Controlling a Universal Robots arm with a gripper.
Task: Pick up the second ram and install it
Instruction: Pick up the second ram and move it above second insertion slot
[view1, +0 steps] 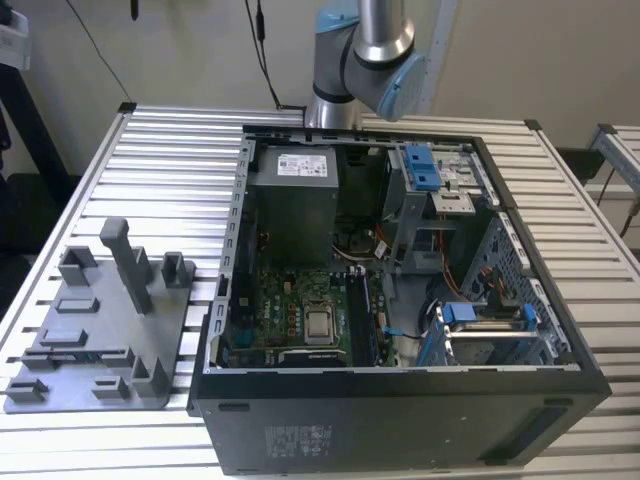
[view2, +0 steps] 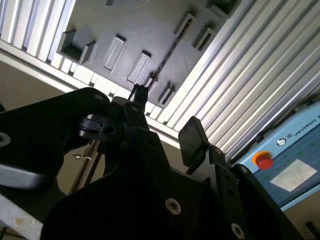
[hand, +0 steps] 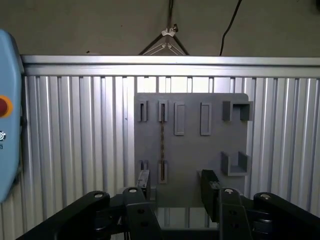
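Observation:
The second ram (hand: 161, 145) is a thin dark strip seen edge-on, standing in two slots of the grey tray (hand: 192, 145); in the second wrist view the ram (view2: 169, 52) runs slantwise across the tray (view2: 130, 30). My gripper (hand: 176, 184) hangs well above the tray, open, with nothing between its two black fingers (hand: 143, 181). The second wrist view shows the same open gripper (view2: 165, 117). In the exterior view the tray (view1: 95, 340) lies at the exterior view's left of the open computer case (view1: 400, 280).
Inside the case are a motherboard (view1: 300, 310), a grey power supply (view1: 292, 200) and bright blue drive brackets (view1: 422, 165). The tray carries upright posts (view1: 128, 262). An arm joint (view1: 365, 50) stands behind the case. A blue pendant with a red button (view2: 280, 160) lies beside the slatted table (view1: 170, 170).

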